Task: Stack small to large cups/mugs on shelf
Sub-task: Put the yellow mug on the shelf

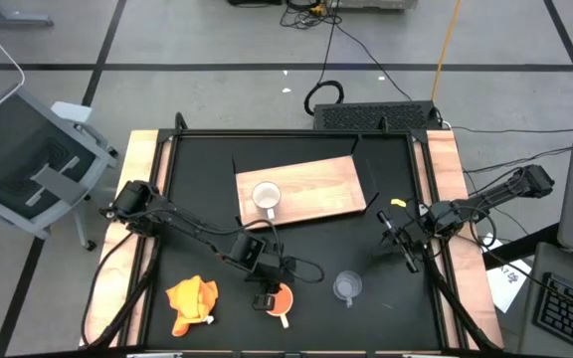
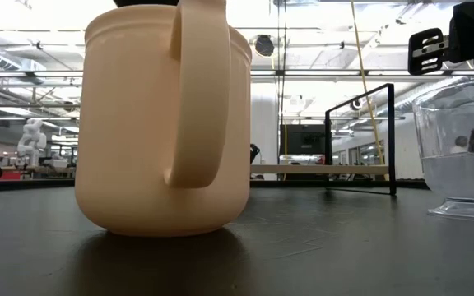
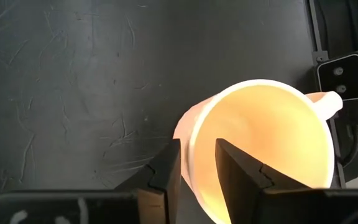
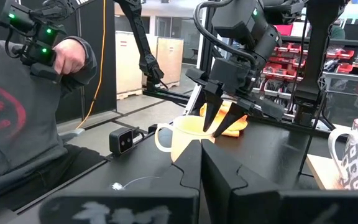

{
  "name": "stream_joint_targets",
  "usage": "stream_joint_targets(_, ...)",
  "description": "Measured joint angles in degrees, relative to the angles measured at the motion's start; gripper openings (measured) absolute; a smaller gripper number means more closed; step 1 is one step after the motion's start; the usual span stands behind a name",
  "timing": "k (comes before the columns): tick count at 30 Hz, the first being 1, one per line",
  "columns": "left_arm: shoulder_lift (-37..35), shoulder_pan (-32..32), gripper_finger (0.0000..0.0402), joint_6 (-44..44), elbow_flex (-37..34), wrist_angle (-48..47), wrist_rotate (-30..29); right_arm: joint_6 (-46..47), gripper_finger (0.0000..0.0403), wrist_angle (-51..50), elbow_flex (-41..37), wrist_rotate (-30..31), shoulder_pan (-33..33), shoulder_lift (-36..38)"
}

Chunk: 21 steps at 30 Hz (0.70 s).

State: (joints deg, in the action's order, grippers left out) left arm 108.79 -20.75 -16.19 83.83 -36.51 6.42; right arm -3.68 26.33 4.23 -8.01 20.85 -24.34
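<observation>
The yellow-orange cup stands upright on its base on the black tabletop near the front edge, its handle toward the near side. My left gripper comes down on its rim and is still open around it. The white cup stands on the shelf, a light-brown wooden board, at its left end. On the tabletop to the right of the yellow-orange cup stands the clear glass cup. My right gripper waits shut at the table's right side, touching nothing. My left gripper straddles the yellow-orange cup's wall at the rim, on the side away from the handle. One finger is inside the cup and the other outside. The fingers slant down from above. The cup stays upright with its base on the tabletop.
An orange-yellow cloth lies crumpled at the front left. A black wire frame stands at the far side by the board. A small camera sits at the near edge, close to the cup's handle. A person sits beyond that edge.
</observation>
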Motion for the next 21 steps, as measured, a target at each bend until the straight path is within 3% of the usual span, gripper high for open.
stream_joint_targets(4, 0.0, 0.0, 0.0114, 0.0, 0.0, 0.0, -0.3, 0.0, 0.0000, 0.0, 0.0, 0.0, 0.0, 0.0)
stream_joint_targets(14, 0.0, -0.1, 0.0209, -0.2, 0.0, 0.0, -2.0, 0.0, 0.0000, 0.0, 0.0, 0.0, 0.0, 0.0)
stream_joint_targets(21, 0.7, -0.3, 0.0221, 0.0, 0.0, -0.2, -2.1, 0.0, 0.0000, 0.0, 0.0, 0.0, 0.0, 0.0)
